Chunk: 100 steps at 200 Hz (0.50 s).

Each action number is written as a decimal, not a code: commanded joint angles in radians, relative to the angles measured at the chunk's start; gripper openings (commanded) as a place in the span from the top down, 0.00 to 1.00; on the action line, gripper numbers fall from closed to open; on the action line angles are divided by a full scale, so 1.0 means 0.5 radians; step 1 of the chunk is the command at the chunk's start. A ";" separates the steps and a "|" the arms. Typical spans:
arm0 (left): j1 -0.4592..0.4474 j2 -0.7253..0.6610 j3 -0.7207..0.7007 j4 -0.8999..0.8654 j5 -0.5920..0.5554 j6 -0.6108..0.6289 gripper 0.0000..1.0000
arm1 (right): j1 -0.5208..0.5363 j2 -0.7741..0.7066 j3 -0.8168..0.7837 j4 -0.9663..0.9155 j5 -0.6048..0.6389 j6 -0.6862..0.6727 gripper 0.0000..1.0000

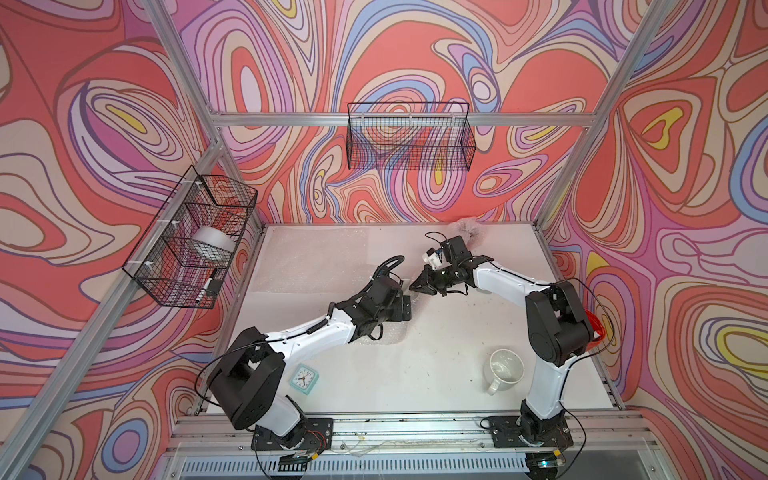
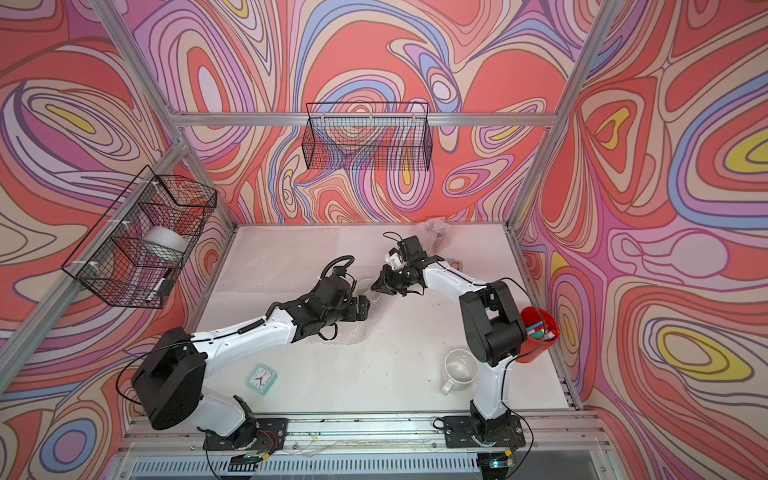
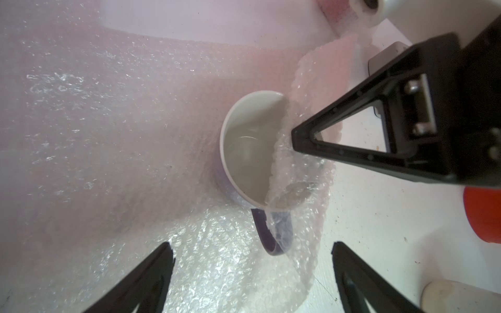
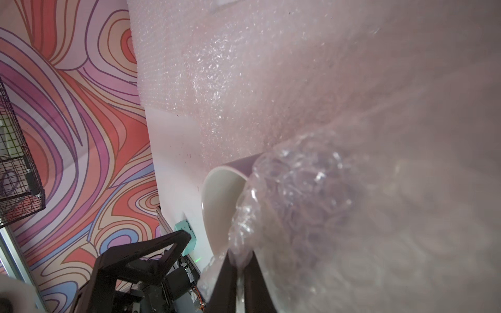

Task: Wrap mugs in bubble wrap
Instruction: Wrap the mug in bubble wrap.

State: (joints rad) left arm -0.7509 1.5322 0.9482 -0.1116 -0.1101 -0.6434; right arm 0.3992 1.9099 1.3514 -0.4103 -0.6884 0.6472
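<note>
Pinching a bubble wrap (image 3: 217, 260) flap over the rim of the lavender mug (image 3: 244, 151), R gripper (image 4: 240, 258) is clamped nearly closed on it, w/ L gripper (image 3: 252, 248) wide open & empty by the handle; mug sits upright on the wrap mid-table, white mug (image 1: 505, 368) well apart.

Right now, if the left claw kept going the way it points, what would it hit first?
Probably the bubble wrap draped over the handle of the lavender mug; depth is unclear.

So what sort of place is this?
Probably a robot test booth: two robot arms bolted to a metal rail, an aluminium frame holding printed backdrop walls, wire baskets hung on it.
</note>
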 commanded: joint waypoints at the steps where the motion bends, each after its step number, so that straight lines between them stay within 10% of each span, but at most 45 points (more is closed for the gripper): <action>1: 0.020 0.074 0.089 0.057 -0.062 -0.009 0.06 | 0.016 0.058 0.061 0.037 0.036 0.028 0.91; 100: 0.115 0.318 0.226 0.027 -0.139 -0.102 0.07 | 0.030 0.110 0.115 0.032 0.058 0.050 0.87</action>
State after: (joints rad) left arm -0.7055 1.6600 1.0401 -0.1032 -0.1730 -0.6769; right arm 0.4068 1.9472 1.3785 -0.4030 -0.6750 0.6685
